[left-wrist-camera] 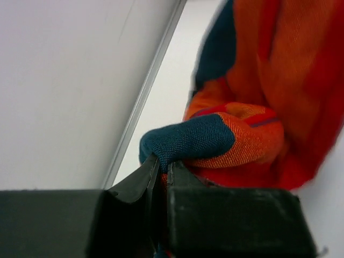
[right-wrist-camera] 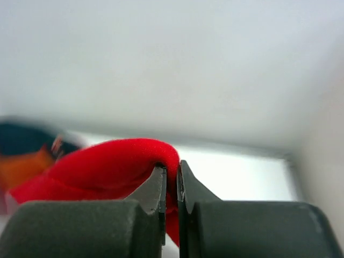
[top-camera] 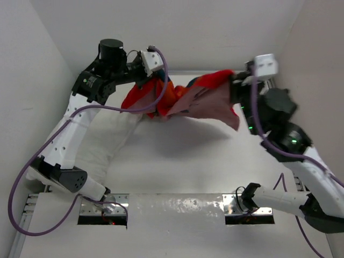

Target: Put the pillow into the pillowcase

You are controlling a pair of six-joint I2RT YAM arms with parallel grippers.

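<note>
Both end effectors [left-wrist-camera: 160,164] [right-wrist-camera: 171,167] clamp the pillowcase [top-camera: 199,99] aloft.

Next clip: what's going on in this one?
Both arms hold the pillowcase up over the table, stretched between them. The left gripper is pinched shut on a teal-and-orange fold, the right gripper on a red edge. The pillow lies on the table beneath the left arm, not yet inside.
</note>
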